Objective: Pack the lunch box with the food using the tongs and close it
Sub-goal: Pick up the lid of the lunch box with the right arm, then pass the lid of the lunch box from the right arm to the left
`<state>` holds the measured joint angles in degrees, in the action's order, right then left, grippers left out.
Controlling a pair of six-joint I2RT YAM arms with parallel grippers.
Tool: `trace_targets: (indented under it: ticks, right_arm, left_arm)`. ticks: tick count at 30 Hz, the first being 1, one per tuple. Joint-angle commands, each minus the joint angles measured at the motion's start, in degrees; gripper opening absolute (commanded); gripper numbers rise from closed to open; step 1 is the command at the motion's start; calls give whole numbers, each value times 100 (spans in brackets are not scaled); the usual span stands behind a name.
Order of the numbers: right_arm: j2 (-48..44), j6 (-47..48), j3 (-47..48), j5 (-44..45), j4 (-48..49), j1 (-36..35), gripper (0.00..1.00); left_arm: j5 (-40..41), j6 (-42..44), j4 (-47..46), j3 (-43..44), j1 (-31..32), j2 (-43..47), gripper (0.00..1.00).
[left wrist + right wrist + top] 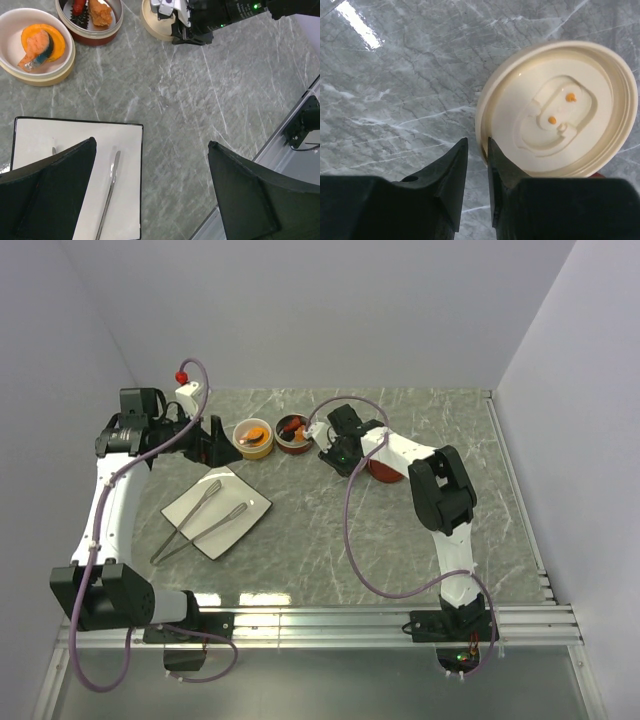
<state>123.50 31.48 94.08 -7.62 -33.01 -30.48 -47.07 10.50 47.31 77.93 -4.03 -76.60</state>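
The cream tub [253, 437] holds orange food [40, 42], and the dark red tub [292, 433] beside it holds more food [92, 12]. Both tubs stand uncovered at the back. The silver tongs [200, 520] lie across the white plate [250, 502]. The cream lid [555, 115] lies upside down on the marble, right of the tubs. My right gripper [477, 141] is low over its left rim, jaws nearly together with the rim in the narrow gap, and a slit still shows beside the left finger. My left gripper [151, 143] hangs wide open above the plate's edge, holding nothing.
The dark red lid [385, 472] lies partly under the right arm, and a sliver of it [597, 175] shows behind the cream lid. A metal rail [330, 620] runs along the near table edge. White walls close in the back and both sides.
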Motion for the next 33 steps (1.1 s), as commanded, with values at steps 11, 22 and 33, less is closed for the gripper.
trace_targets:
  ticks: [11,22,33]
  right_arm:
    - [-405,-142,-233,-591,-434,-125,6]
    - [-1723,-1003,346,-2392,-856,130,0]
    - [-3129,-2058,1016,-5273,-733,560,0]
  left_arm:
    - [83,-1233,-1504,-568,17,927,99]
    - [119,-2121,-2674,-1016,-1,1551,99]
    - [-1964,-3219,-4525,-1691,8,1629,91]
